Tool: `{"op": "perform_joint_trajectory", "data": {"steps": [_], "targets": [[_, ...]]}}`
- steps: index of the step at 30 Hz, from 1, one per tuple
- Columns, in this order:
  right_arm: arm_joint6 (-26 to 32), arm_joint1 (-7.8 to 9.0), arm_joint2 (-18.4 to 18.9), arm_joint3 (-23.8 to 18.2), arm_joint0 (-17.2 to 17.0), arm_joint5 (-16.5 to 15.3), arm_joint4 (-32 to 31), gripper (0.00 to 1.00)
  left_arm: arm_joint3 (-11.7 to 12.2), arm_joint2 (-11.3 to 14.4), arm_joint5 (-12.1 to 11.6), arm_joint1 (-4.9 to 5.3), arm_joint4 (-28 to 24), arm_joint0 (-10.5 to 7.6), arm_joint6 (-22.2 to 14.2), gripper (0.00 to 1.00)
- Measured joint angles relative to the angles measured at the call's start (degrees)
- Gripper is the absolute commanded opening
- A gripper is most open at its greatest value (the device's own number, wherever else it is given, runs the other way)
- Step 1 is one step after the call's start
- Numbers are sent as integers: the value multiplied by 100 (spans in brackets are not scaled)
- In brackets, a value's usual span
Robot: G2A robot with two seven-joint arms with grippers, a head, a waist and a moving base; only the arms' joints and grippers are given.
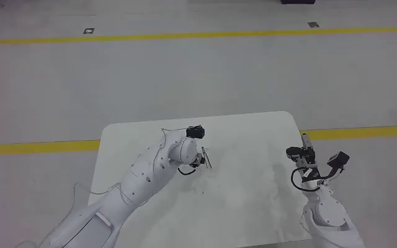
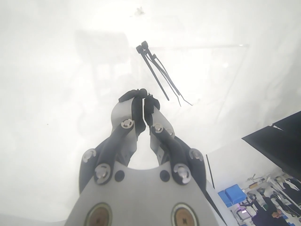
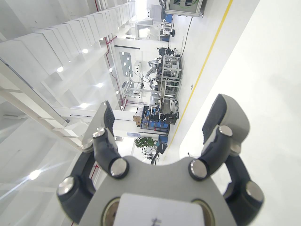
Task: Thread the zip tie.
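Two arms, left one far nearer. Left gripper [image 2: 144, 98] pinched shut on nothing over centre of table [image 1: 248, 204]; black zip ties [image 2: 152, 72] lie flat just right of its tips, long axis running away, heads at far end. Right gripper [image 3: 162, 109] spread wide, empty, at table's right edge.

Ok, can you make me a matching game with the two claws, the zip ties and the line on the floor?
Things:
1. left claw
2. right claw
3. zip ties
4. floor line

What fits:
A. yellow
B. open wide
C. shut
D. black, lying on the table

Right pairs: 1-C, 2-B, 3-D, 4-A.
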Motion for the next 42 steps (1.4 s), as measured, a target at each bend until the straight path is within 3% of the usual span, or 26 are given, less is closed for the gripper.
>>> {"op": "perform_joint_trajectory", "data": {"steps": [10,16,22,29,35,42], "targets": [[0,0,0,0,0,0,0,100,-12,-14,-38,4,-48,50,64,0],[0,0,0,0,0,0,0,100,-571,-67,3,90,60,350,-42,0],[0,0,0,0,0,0,0,100,-1326,-284,0,195,664,814,-304,0],[0,0,0,0,0,0,0,100,-1959,-823,0,245,1663,1636,-391,0],[0,0,0,0,0,0,0,100,-2107,-1126,0,164,2279,2135,-505,0],[0,0,0,0,0,0,0,100,-1962,-1292,0,0,2660,2292,-638,0]]}}
